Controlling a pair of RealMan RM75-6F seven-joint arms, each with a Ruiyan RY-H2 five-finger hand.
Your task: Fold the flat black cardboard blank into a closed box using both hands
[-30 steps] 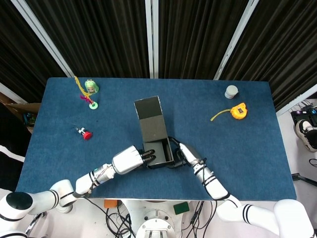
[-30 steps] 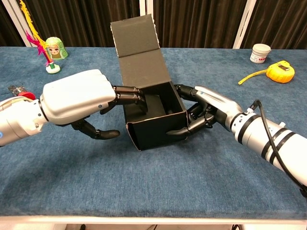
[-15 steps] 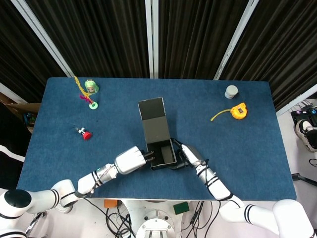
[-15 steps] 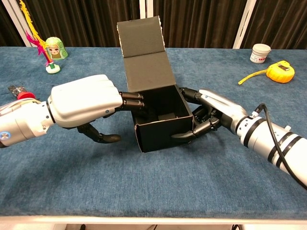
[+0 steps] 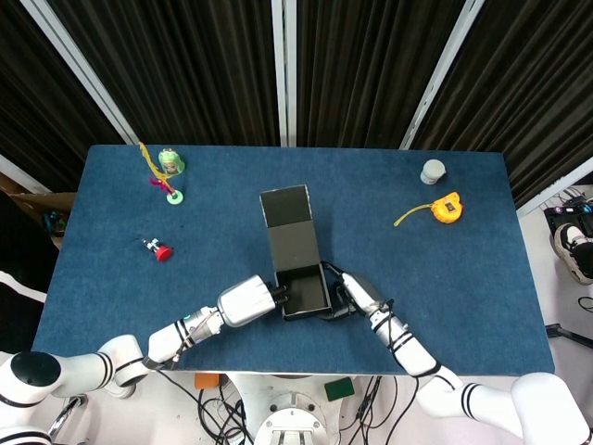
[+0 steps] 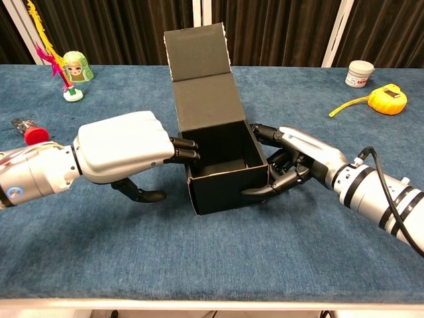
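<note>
Setting: dark pleated curtains behind a table covered in napped blue cloth.
Box: matte black cardboard, rectangular, open-topped, near the table's front middle; its lid stands up behind, creased into two panels.
Left hand: smooth white shell, dark fingers reaching over the box's left wall, thumb on the cloth.
Right hand: silver back, dark fingers curled around the box's right front corner.
Others: doll, red-capped piece, yellow tape measure, small white jar.
</note>
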